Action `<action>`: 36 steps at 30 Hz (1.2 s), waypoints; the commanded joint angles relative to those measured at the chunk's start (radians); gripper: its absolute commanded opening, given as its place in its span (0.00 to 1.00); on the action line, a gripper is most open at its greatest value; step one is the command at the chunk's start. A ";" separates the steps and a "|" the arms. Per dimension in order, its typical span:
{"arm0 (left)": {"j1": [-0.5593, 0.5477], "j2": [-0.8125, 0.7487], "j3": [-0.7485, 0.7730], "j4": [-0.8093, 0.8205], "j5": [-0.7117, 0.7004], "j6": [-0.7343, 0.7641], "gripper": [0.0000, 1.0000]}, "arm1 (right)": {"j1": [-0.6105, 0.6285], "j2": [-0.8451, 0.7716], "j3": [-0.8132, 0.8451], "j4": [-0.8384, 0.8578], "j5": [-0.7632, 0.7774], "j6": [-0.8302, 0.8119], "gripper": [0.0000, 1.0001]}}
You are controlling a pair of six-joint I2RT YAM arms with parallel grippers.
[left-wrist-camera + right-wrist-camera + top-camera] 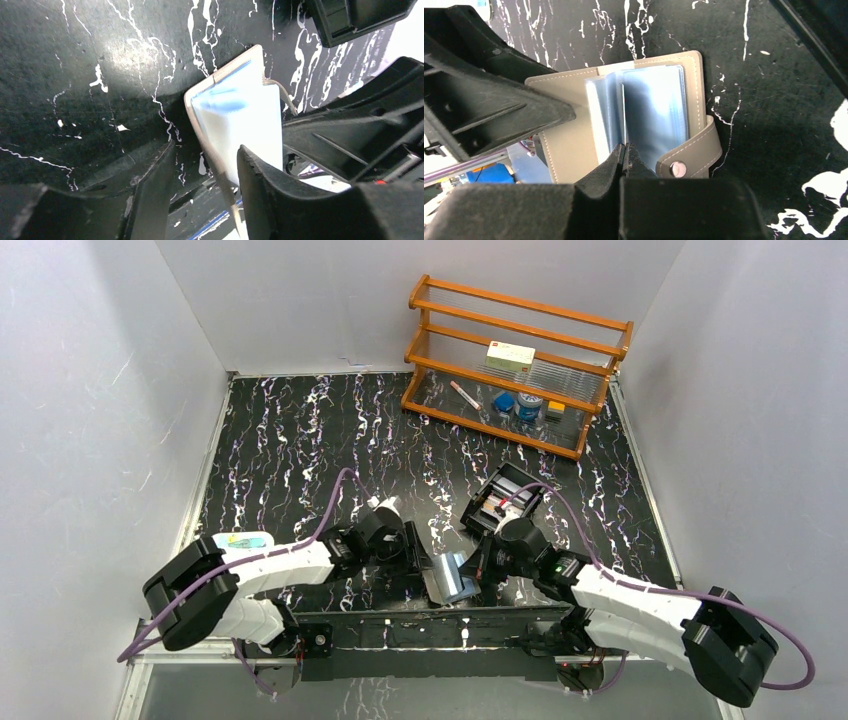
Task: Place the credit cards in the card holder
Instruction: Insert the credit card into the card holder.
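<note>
The card holder point(452, 578) is a grey fold-over wallet lying open near the table's front edge between my two grippers. In the right wrist view its bluish clear sleeves point(654, 110) fan up from the grey cover point(566, 105), and the snap tab point(678, 168) hangs to the right. My right gripper point(625, 148) is shut on the lower edge of one sleeve. My left gripper point(205, 150) is open, with the cover's thin edge point(220, 175) standing in the gap between its fingers. Pale credit cards point(493, 508) with red marks sit in a black tray. A white rounded pack lies beside the left arm.
The black box-like tray point(512, 482) stands just behind the right gripper. A wooden rack point(515, 365) with small items stands at the back right. White walls close in the marbled black table point(300, 440) on three sides.
</note>
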 commanded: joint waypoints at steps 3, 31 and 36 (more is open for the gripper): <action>0.000 -0.043 -0.036 0.099 0.062 0.005 0.53 | 0.011 0.009 0.031 0.052 0.003 -0.010 0.00; 0.009 -0.110 -0.001 0.017 0.026 0.075 0.53 | 0.101 -0.011 0.045 0.163 0.009 0.044 0.00; 0.009 -0.125 0.001 0.001 0.019 0.076 0.53 | 0.116 -0.046 0.047 0.138 0.034 0.049 0.00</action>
